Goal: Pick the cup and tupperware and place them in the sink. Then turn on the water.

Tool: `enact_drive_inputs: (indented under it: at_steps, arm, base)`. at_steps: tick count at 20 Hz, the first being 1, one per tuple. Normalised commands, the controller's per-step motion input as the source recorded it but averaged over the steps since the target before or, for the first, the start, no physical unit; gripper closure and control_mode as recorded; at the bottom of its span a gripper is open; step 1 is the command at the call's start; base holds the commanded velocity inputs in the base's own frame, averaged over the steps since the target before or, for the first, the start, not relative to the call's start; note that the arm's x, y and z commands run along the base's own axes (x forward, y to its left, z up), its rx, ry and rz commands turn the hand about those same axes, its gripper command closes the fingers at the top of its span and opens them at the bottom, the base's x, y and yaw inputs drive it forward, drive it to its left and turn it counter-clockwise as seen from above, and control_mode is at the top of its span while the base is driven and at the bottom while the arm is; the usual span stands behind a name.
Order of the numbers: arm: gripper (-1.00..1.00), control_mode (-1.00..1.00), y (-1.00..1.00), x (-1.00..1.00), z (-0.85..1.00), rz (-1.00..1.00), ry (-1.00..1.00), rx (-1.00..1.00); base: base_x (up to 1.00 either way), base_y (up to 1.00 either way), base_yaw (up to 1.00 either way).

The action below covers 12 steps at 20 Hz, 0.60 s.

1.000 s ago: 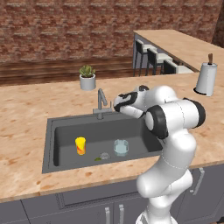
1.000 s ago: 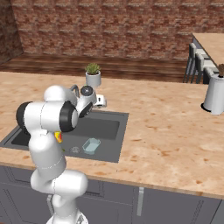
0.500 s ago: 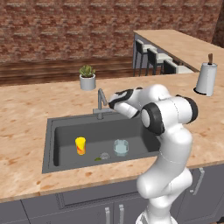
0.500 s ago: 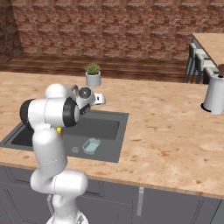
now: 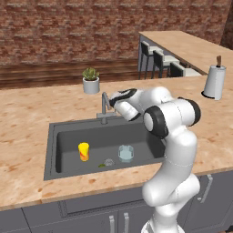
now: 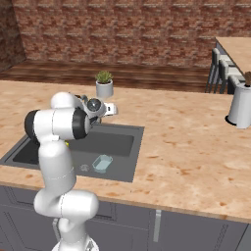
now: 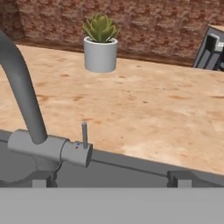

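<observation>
The cup [image 5: 83, 151] and tupperware [image 5: 126, 153] sit in the sink [image 5: 63, 136]; the fingers [image 7: 177, 178], spread apart, hover beside the faucet [image 7: 48, 146].

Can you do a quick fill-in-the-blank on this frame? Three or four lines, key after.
1. The cup stands upright inside the ____.
2. The tupperware lies in the basin to the cup's ____ in the left base view.
3. The hand is up by the faucet with its fingers ____.
4. On the counter behind the faucet stands a potted ____.

Missing words: sink; right; open; plant
</observation>
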Motion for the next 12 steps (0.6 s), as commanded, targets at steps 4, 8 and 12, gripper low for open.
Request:
enact_drive_inputs:
  at_steps: [4, 8, 12]
  arm:
    - [-1.0, -1.0, 0.0, 0.07, 0.0, 0.0, -0.09, 0.0]
    - [-1.0, -1.0, 0.0, 0.0, -0.08, 0.01, -0.12, 0.0]
    - [-1.0, -1.0, 0.0, 0.0, -0.29, 0.03, -0.11, 0.0]
  base:
    - [0.0, 0.0, 0.0]
    - [0.0, 0.0, 0.0]
    - [0.0, 0.0, 0.0]
